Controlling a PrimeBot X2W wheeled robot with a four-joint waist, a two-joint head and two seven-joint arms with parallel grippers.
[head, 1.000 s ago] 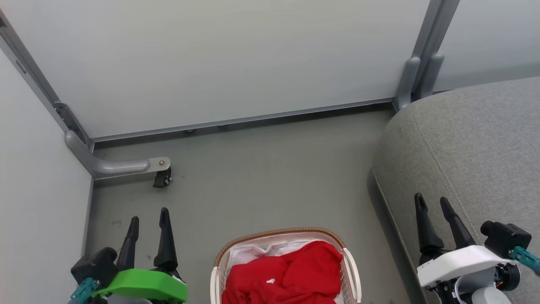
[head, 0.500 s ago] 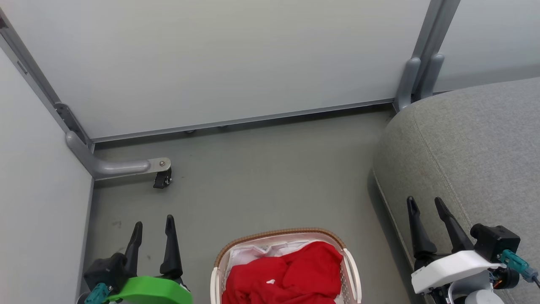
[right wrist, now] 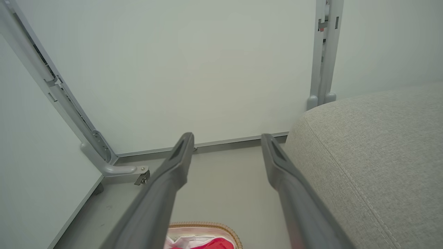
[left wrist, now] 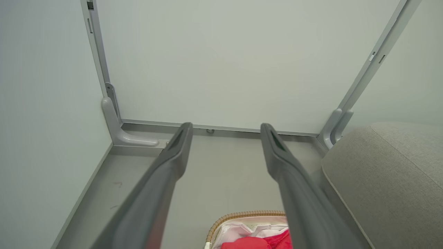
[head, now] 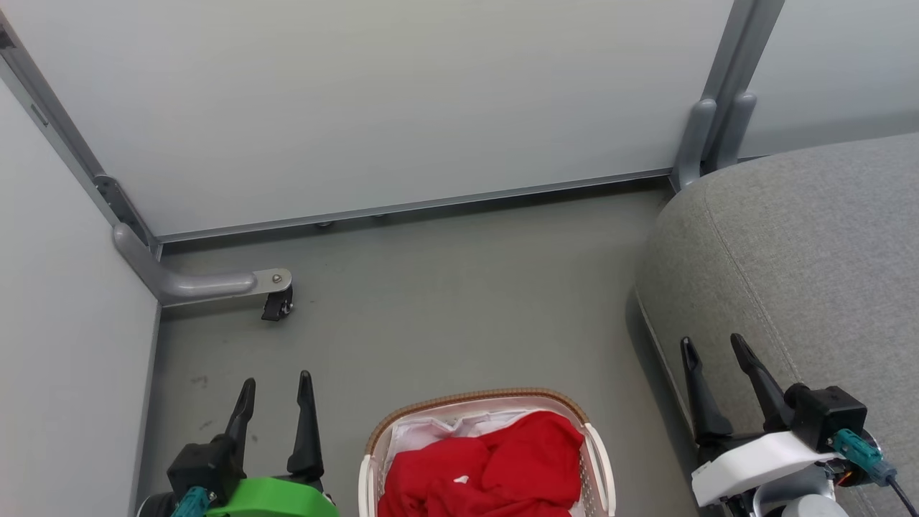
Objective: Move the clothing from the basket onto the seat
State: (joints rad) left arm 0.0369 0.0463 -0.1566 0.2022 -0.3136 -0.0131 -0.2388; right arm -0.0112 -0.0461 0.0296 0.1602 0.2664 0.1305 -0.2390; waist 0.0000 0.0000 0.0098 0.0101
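Left gripper (head: 277,378) sits left of the basket (head: 474,397), fingers apart, empty. Right gripper (head: 712,340) overlaps the seat (head: 804,251) edge, fingers apart, empty.

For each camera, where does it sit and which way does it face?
Head: up on the robot, looking down at basket of red clothing, floor and sofa; left gripper and right gripper show, open.
Left wrist: looks along its own fingers toward the wall panel.
Right wrist: the same, sofa alongside.
All share basket and sofa.
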